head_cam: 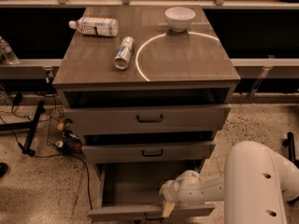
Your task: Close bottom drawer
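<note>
The bottom drawer point(133, 183) is pulled far out of the grey wood-grain cabinet, showing its plain grey interior. Its front panel point(117, 213) runs along the bottom edge of the view, with the small dark handle barely visible at the edge. My gripper point(167, 208) sits at the end of the white arm point(252, 185), right at the top edge of the front panel, just right of its middle. A tan fingertip point(167, 209) hangs over the panel's front face.
The top drawer point(149, 118) and middle drawer point(152, 151) stand slightly open above. On the cabinet top lie a plastic bottle point(96, 26), a can point(123, 53) and a white bowl point(180, 17). Cables and a wire basket point(63, 134) sit on the floor at left.
</note>
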Robot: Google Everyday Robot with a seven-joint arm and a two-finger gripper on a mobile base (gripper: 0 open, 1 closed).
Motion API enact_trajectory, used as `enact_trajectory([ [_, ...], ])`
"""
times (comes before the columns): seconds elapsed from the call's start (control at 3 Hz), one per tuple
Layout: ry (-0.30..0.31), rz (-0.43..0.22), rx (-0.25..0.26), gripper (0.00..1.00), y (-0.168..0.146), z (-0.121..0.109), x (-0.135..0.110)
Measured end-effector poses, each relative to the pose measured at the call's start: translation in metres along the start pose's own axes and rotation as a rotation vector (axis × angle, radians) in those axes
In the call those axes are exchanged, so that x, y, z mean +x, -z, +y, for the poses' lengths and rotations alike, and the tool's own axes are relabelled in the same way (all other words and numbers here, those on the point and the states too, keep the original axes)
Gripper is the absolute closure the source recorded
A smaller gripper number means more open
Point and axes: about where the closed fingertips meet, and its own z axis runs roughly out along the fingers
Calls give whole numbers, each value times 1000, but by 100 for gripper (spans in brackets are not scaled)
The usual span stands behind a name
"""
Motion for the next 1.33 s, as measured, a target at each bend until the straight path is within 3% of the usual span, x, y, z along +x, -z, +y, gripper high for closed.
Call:
enact_trajectory([
  [0.33, 0, 0, 0, 99, 0, 0, 0],
  [0.67, 0, 0, 0, 96, 0, 0, 0],
  [1.0, 0, 0, 0, 74, 1, 0, -1],
  [1.33, 0, 0, 0, 43, 1, 0, -1],
])
